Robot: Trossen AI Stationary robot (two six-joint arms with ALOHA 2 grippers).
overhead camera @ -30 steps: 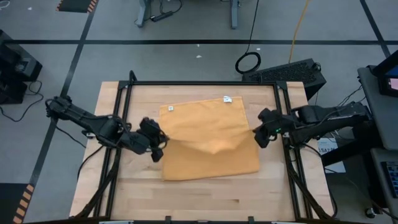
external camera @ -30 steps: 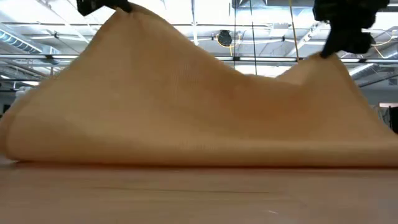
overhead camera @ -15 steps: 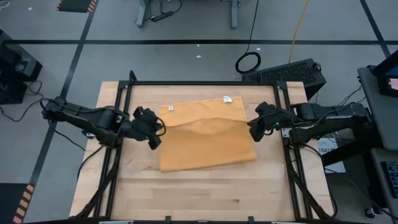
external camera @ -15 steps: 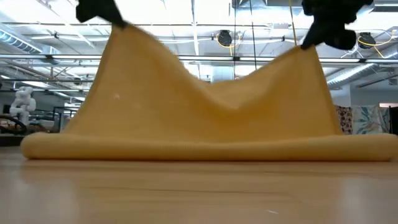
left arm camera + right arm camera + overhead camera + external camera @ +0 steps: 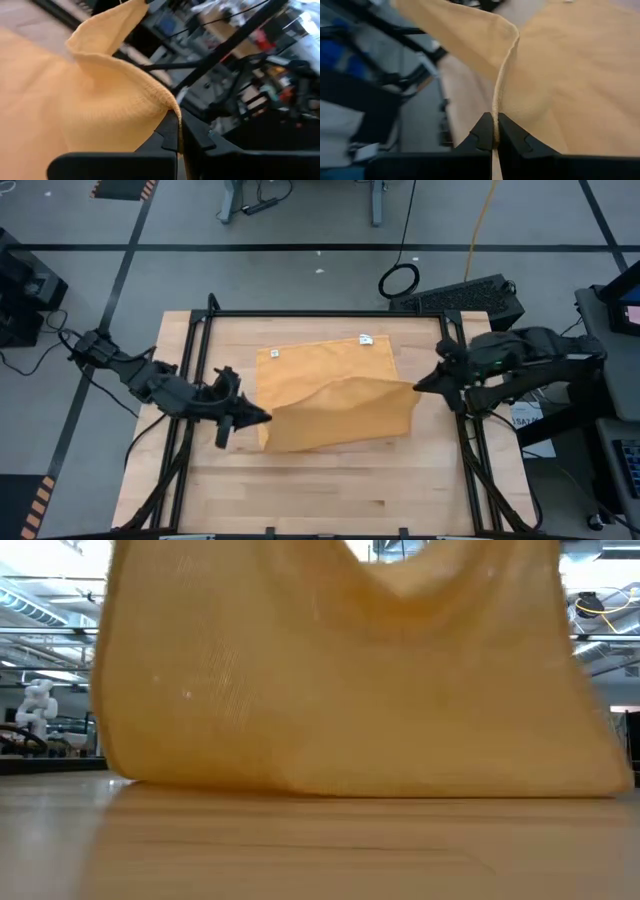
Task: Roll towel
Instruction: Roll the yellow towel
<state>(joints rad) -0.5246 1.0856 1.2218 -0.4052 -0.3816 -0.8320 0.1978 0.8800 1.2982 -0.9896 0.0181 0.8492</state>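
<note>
Your left gripper (image 5: 262,417) is pinching the towel (image 5: 335,395) at its left corner, left of centre in the high view, fingers (image 5: 170,131) closed on the fabric edge. Your right gripper (image 5: 420,385) is clamping the opposite corner at the right of the frame, its fingers (image 5: 484,132) closed on the hem. The towel is lying mid-table (image 5: 330,495), its near edge lifted between both grippers and sagging in the middle, while its far part is resting flat on the wood. In the low view the raised cloth is filling the frame.
</note>
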